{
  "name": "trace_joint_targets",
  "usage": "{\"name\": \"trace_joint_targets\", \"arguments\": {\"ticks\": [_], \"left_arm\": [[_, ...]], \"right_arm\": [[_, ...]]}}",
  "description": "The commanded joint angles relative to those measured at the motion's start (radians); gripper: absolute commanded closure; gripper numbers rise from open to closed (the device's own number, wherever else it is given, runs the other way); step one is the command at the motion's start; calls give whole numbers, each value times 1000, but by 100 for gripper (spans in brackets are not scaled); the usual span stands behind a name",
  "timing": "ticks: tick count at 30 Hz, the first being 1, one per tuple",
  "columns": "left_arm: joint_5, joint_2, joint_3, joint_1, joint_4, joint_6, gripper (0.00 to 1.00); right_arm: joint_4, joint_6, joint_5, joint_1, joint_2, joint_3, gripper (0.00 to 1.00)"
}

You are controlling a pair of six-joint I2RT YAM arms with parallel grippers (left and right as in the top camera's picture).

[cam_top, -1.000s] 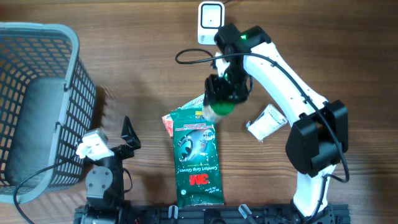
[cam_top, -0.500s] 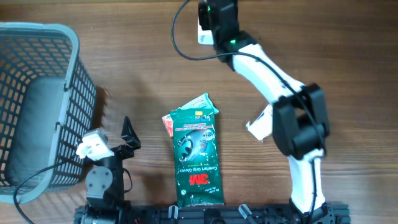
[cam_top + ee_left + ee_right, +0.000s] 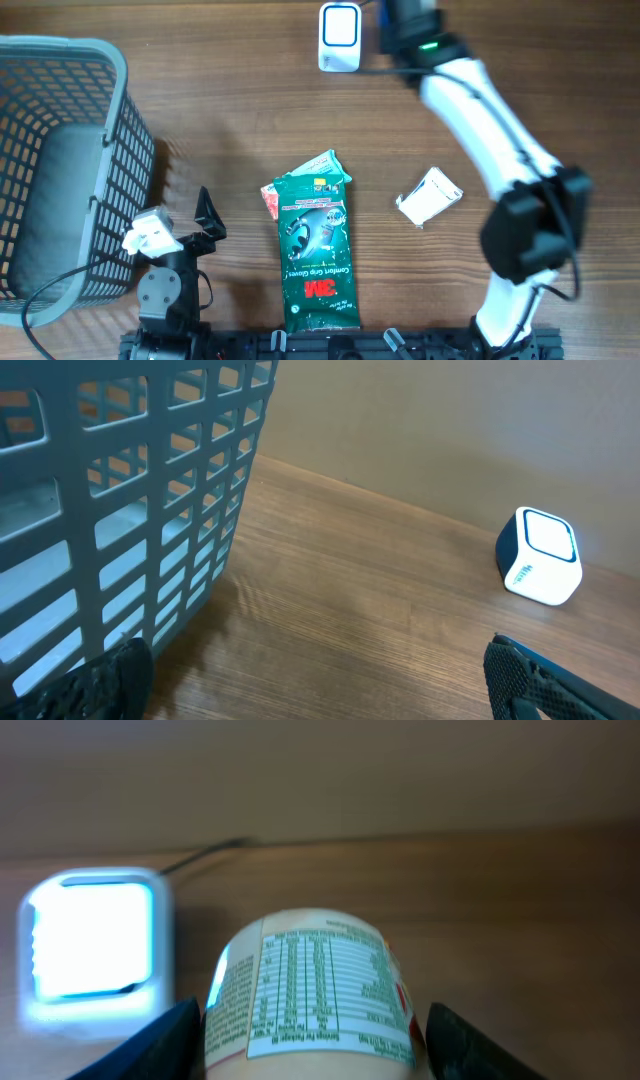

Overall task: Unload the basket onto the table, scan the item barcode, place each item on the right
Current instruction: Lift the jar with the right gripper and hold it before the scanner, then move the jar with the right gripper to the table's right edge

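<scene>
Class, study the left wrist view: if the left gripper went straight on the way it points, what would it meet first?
Nothing, as far as shown: the left gripper faces bare table. The basket lies left of that line, the scanner right; depth is unclear.

grey basket (image 3: 130,520), wooden table (image 3: 350,610), white scanner (image 3: 540,557)

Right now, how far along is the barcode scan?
Done: the right pincer holds the cream, label-wrapped cylindrical container. In hand: it hangs beside the white, blue-lit box scanner, nutrition label facing the wrist camera. Left: presenting a barcode, not visible, to the scanner.
</scene>
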Motion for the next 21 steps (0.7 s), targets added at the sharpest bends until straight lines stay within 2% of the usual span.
{"name": "trace_joint_targets", "arguments": {"ticks": [1,3,6,8,11,15,18,20,21], "left_arm": [[-13,-7,-5,6,2,-5,0],[-13,-7,-5,6,2,-5,0],[-13,-7,-5,6,2,-5,0],[-13,-8,-5,6,2,-5,0],[-13,-7,-5,6,2,-5,0],[-13,-7,-5,6,2,-5,0],[-13,-7,-5,6,2,-5,0],[-13,-8,-5,6,2,-5,0],[-13,-7,-5,6,2,-5,0]], "right_arm": [[-271,232,-91,-259,-69,15,38],[-406,259,-234,-418,-61,14,38],[-509,259,-380,-653,-60,12,35],[-552,248,-452,-792,-53,12,31],[-600,251,-463,-982,9,12,31],[-612,248,-452,-1119,91,12,30],[-600,248,-452,-1159,117,12,28],[-598,246,-452,-1161,126,12,18],[-593,243,-452,-1159,126,12,0]]}}
